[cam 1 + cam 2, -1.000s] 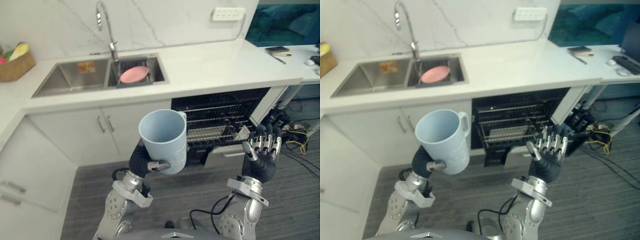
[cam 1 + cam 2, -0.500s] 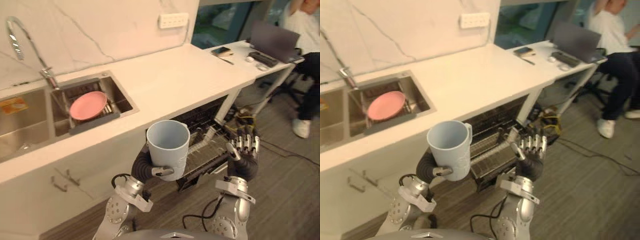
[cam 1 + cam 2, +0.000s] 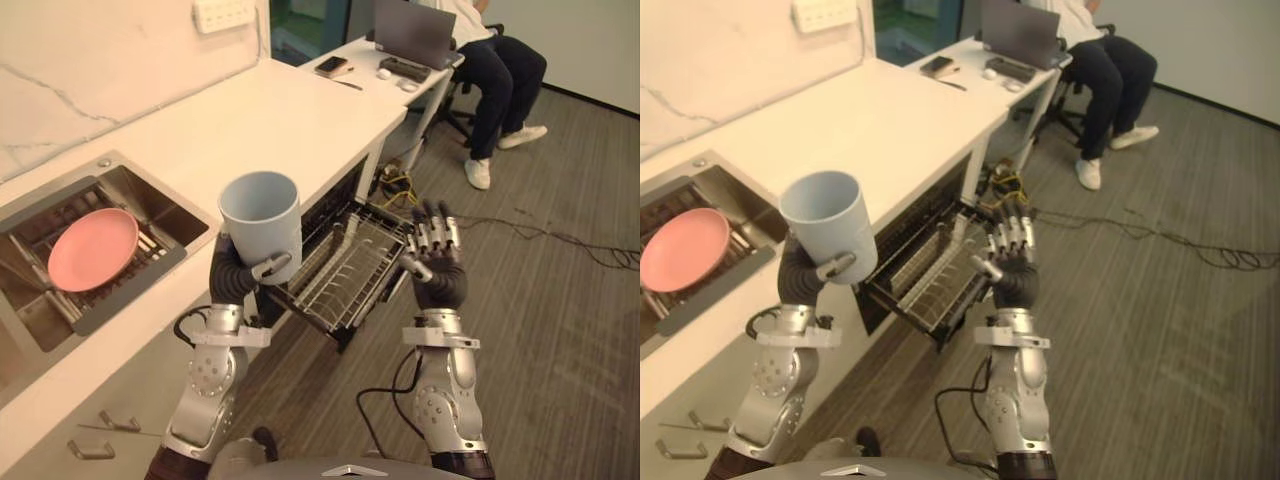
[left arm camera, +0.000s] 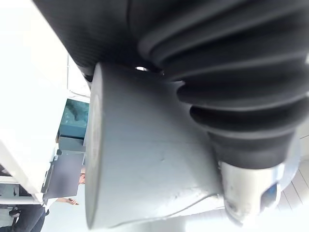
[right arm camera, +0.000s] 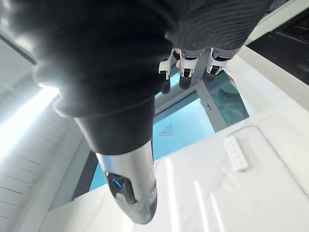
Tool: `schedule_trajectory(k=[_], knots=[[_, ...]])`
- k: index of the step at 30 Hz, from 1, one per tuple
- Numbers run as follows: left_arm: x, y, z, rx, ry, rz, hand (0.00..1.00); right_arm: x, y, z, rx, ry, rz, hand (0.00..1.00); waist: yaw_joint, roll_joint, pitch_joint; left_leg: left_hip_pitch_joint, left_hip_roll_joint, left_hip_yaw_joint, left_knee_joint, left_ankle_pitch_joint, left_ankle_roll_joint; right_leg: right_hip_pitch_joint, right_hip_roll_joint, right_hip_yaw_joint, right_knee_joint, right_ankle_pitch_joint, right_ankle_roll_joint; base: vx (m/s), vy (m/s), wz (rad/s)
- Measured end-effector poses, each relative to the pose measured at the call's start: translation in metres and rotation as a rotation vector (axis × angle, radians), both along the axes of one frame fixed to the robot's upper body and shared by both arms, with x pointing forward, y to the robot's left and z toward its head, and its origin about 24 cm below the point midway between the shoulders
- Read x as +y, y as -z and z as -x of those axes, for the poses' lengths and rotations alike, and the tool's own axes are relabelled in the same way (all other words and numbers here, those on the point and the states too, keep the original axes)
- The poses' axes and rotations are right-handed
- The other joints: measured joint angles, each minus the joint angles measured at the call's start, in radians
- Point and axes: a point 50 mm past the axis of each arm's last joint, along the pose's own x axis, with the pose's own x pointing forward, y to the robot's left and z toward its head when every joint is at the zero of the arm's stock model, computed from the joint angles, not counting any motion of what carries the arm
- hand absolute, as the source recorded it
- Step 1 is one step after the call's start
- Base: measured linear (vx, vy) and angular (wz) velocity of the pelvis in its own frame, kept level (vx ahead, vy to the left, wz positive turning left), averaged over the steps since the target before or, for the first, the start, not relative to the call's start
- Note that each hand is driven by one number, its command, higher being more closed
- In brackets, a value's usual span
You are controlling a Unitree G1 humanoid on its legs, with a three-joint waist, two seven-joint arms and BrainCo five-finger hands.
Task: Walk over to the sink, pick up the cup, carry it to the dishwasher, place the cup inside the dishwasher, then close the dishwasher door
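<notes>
Compared with half a second ago, the whole view has swung to the right, so the camera has turned and not the things. The sink (image 3: pixel 141 196) now sits at the left edge of the frame, and the person (image 3: pixel 499 56) on the chair has come into the upper right. The cup is still in the same grip as before.

The light blue cup (image 3: pixel 262 212) stands upright with its mouth upward, a little left of the centre of the frame. The left hand (image 3: pixel 238 279) grips it from below: the fingers are curled round its lower part and the thumb lies on the front wall. In the picture the cup is in front of the edge of the white surface (image 3: pixel 250 120), just left of the dishwasher rack (image 3: pixel 347 268). This wire rack is pulled out from under the surface, over the grey floor (image 3: pixel 560 330).

The right hand (image 3: pixel 437 268) is raised right of centre, near the outer end of the rack but not touching it. Its fingers are straight and point upward, and it holds nothing.

A pink plate (image 3: pixel 92 250) lies in the sink at the left. At the top of the frame a socket strip (image 3: pixel 222 12) is on the wall. A laptop (image 3: pixel 412 30) and a phone (image 3: pixel 331 66) lie further along, in front of the seated person.
</notes>
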Motion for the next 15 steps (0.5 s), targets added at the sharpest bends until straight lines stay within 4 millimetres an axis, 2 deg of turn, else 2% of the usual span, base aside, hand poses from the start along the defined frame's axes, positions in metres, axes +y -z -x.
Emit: schedule_trajectory(k=[1,2,5,9,11,14,15], knots=[[0.001,-0.001,-0.001,-0.005,-0.029,-0.018,1.00,0.005,0.000,-0.001,0.009,-0.035,0.016,0.00,0.001,-0.003,-0.002,-0.008,0.007,0.000,0.000,0.006,-0.009,-0.001,-0.005,-0.001,-0.026,0.054,0.000,0.02,-0.070,-0.08],[0.002,0.000,-0.001,-0.005,-0.067,-0.043,1.00,0.009,0.000,-0.003,0.015,-0.064,0.031,0.00,0.002,-0.004,-0.003,-0.012,0.013,-0.001,0.000,0.015,-0.021,-0.002,-0.003,-0.002,-0.037,0.093,0.029,0.03,-0.091,-0.04],[0.002,-0.002,-0.001,-0.032,-0.168,-0.122,1.00,0.012,-0.007,-0.010,-0.004,-0.121,0.083,0.00,0.014,0.015,-0.015,-0.026,0.018,-0.050,-0.031,0.069,-0.031,-0.004,0.029,-0.003,-0.076,0.109,0.056,0.06,-0.116,-0.06],[0.001,-0.005,-0.006,-0.080,-0.275,-0.212,1.00,0.012,-0.008,-0.013,0.007,-0.153,0.103,0.00,0.015,0.015,-0.015,-0.001,0.015,-0.082,-0.125,0.133,-0.046,0.016,0.052,-0.032,-0.117,0.114,0.062,0.03,-0.105,0.15],[0.004,-0.002,-0.007,-0.087,-0.350,-0.261,1.00,0.017,-0.008,-0.013,0.010,-0.180,0.101,0.00,0.022,0.014,-0.015,0.045,0.014,-0.082,-0.178,0.159,-0.052,0.046,0.056,-0.039,-0.131,0.113,0.063,0.00,-0.051,0.05],[0.004,-0.003,-0.006,-0.107,-0.397,-0.278,1.00,0.025,-0.011,-0.014,-0.010,-0.222,0.106,0.00,0.025,0.012,-0.015,0.047,0.008,-0.084,-0.203,0.178,-0.052,0.050,0.056,-0.053,-0.150,0.111,0.067,-0.04,-0.016,0.05],[0.004,-0.001,-0.007,-0.107,-0.426,-0.296,1.00,0.029,-0.013,-0.015,-0.022,-0.239,0.106,0.00,0.026,0.007,-0.016,0.047,-0.002,-0.084,-0.224,0.194,-0.051,0.049,0.052,-0.054,-0.159,0.101,0.081,-0.07,-0.002,0.06]])
